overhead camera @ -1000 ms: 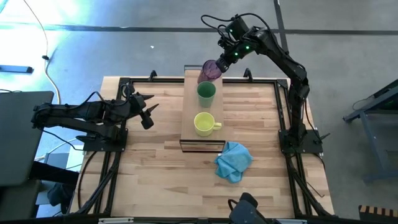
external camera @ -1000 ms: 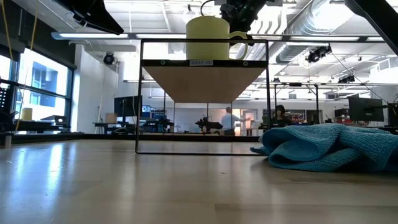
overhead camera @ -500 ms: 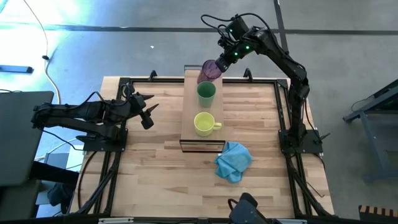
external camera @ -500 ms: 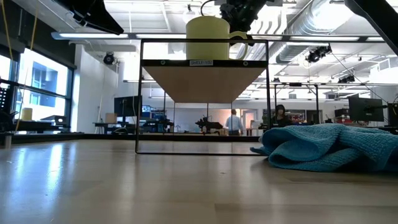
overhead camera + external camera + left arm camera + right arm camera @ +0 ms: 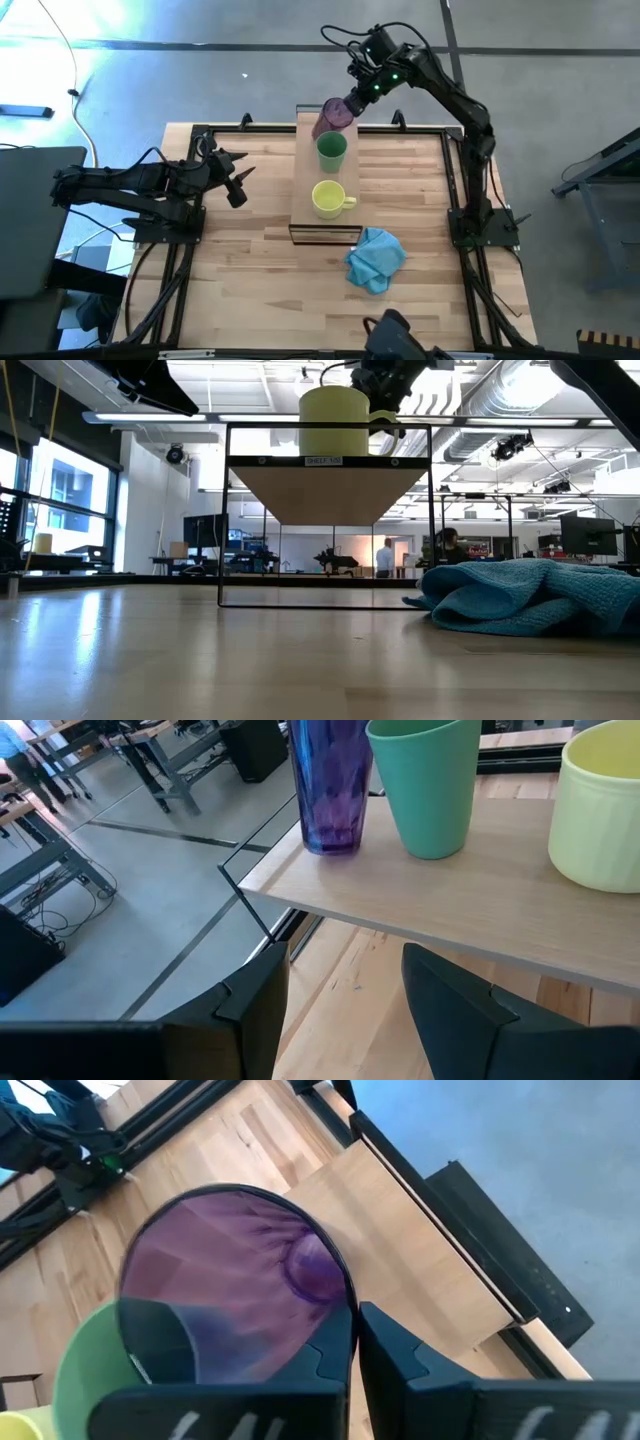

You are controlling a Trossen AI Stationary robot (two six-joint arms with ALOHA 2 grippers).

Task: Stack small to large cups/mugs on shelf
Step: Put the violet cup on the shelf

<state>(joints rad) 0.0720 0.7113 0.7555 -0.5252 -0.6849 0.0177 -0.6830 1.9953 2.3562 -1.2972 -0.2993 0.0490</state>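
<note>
- Pinching the purple tumbler's (image 5: 333, 117) rim, the right hand (image 5: 352, 103) stays closed at the shelf's (image 5: 305, 205) far end.
- Green cup (image 5: 332, 150) and yellow mug (image 5: 329, 199) stand on the shelf.
- Left hand (image 5: 238, 180) waits open, beside the shelf.

Yellow mug (image 5: 605, 815) cut off
</note>
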